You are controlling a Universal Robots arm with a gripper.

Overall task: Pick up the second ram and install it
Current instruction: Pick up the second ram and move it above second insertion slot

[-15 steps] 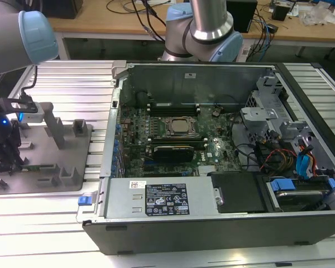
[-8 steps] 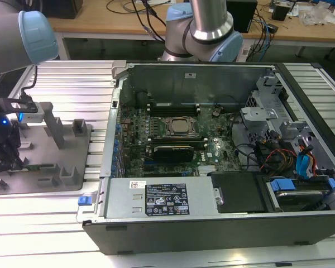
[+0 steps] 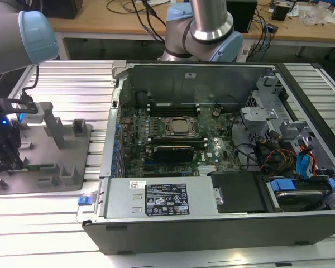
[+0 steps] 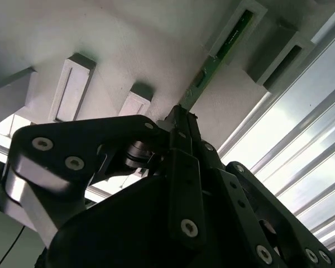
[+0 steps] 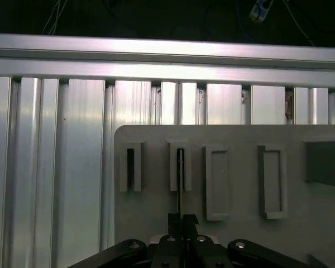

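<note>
Over the grey fixture plate [image 3: 44,167] near the table's [image 3: 56,234] edge on the exterior view's left, the arm [image 3: 22,33] is reaching down, its end effector [image 3: 3,153] pointing at the plate. In both wrist views the end effector [image 4: 181,117] [image 5: 181,219] is clamping the second ram [image 4: 220,50] [image 5: 180,178], which is sitting edge-up in a fixture slot [image 5: 173,167], well apart from the open computer case [image 3: 212,229].

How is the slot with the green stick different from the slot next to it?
The ram slot holds the ram, standing on its edge; the empty slot shows just a dark gap. The gripper is shut on the ram where it sticks out of the ram slot; nothing is at the empty slot. Both are grey, alike in shape, and sit side by side on the grey tray.
</note>
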